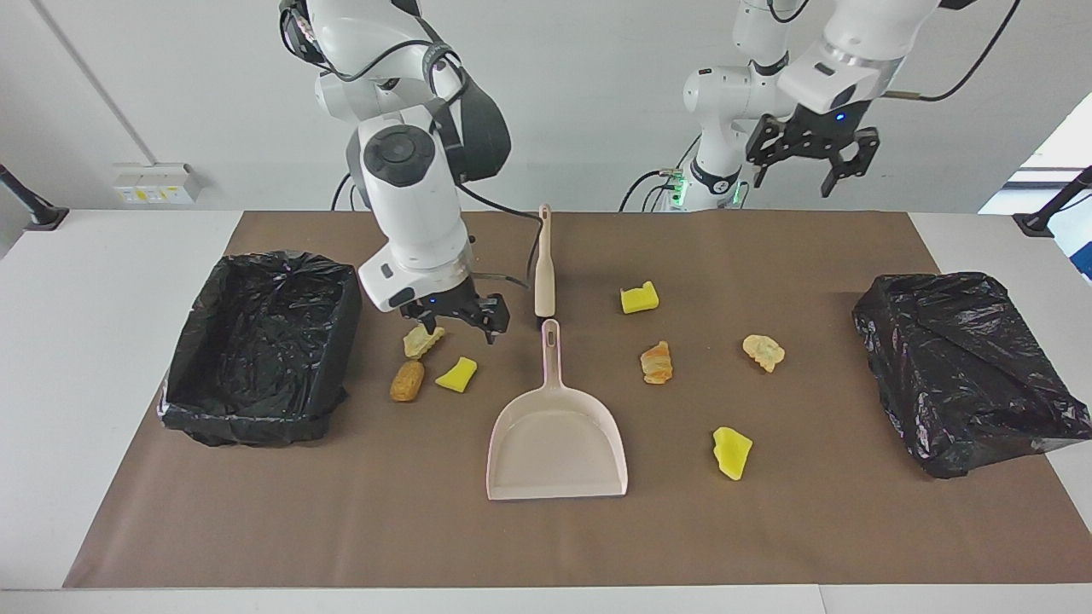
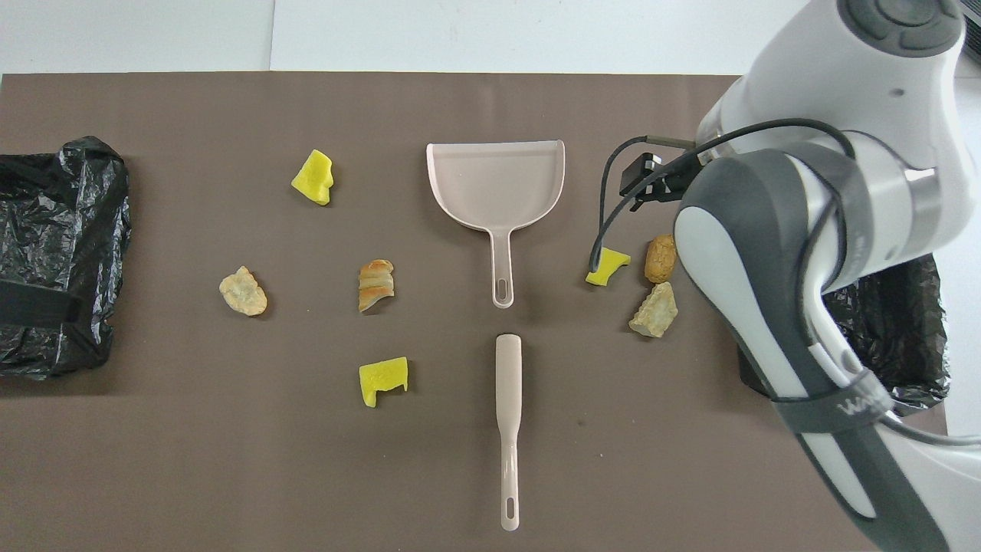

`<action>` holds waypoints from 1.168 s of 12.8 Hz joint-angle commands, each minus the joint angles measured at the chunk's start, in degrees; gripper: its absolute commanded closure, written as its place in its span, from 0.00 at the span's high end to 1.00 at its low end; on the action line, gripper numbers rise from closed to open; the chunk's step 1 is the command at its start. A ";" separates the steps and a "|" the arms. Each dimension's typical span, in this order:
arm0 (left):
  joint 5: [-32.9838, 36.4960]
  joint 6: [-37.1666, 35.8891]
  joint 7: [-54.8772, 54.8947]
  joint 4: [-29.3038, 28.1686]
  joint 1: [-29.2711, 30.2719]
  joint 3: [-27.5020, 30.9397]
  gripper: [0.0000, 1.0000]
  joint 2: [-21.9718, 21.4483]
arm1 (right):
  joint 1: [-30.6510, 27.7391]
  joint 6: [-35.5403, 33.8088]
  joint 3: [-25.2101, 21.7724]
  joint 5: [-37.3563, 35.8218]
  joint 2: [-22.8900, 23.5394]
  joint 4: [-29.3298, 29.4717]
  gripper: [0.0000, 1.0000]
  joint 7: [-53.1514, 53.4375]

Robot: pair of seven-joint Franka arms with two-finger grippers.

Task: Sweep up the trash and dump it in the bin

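Right gripper [image 1: 456,325] open, empty, over tan trash [image 1: 422,339]; left gripper [image 1: 803,167] open, aloft.

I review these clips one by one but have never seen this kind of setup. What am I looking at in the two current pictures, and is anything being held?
Two white robot arms stand at a table covered by a brown mat. One picture faces the robots from across the table; the other looks down from above their end. The right hand is well above the scraps near the open bin, open and holding nothing. The left hand is raised near the black bag, open and empty.

On the mat lie a dustpan, a brush nearer the robots, and seven scraps of trash, yellow and bread-like. A crumpled black bag sits at the left arm's end. Nothing is swept yet.
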 commanded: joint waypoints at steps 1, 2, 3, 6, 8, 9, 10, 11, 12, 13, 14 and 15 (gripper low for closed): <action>-1.34 13.04 -8.45 -14.08 -7.39 0.44 1.00 -3.10 | 0.82 0.50 0.24 1.29 3.47 1.74 1.00 1.05; -1.42 17.96 -12.40 -17.78 -9.51 0.35 1.00 -3.10 | 2.66 1.29 0.24 1.12 5.13 1.74 1.00 1.05; -1.42 21.58 -15.66 -20.34 -12.32 0.44 1.00 -2.75 | 4.16 2.08 0.24 0.68 6.63 1.74 1.00 1.05; -1.42 29.67 -22.09 -25.88 -20.84 0.44 1.00 1.19 | 5.22 3.93 0.24 1.02 8.40 1.74 1.00 0.88; -1.42 36.43 -26.57 -29.74 -25.42 0.35 1.00 2.96 | 6.80 5.16 0.24 0.85 9.28 1.74 1.00 0.70; -1.42 39.86 -29.29 -31.51 -27.01 0.35 1.00 3.22 | 6.72 5.69 0.24 0.94 9.45 1.65 1.00 0.44; -1.42 42.07 -31.58 -32.65 -29.11 0.35 1.00 4.01 | 6.63 5.60 0.24 1.11 9.37 1.65 1.00 -0.52; -1.42 43.14 -32.73 -32.67 -30.44 0.44 1.00 5.06 | 6.55 5.60 0.24 1.11 9.37 1.56 1.00 -0.70; -1.42 43.49 -33.18 -32.67 -30.71 0.35 1.00 5.25 | 6.54 5.60 0.24 1.11 9.37 1.48 1.00 -0.79; -1.42 43.41 -33.18 -32.93 -31.76 0.35 1.00 5.33 | 6.37 5.60 0.24 1.11 9.37 1.48 1.00 -0.88; -1.42 43.41 -33.27 -33.36 -32.81 0.35 1.00 5.51 | 6.20 5.69 0.24 1.11 9.37 1.39 1.00 -1.14; -1.42 43.50 -33.70 -33.80 -34.13 0.35 1.00 5.69 | 6.19 5.69 0.24 1.11 9.37 1.30 1.00 -1.49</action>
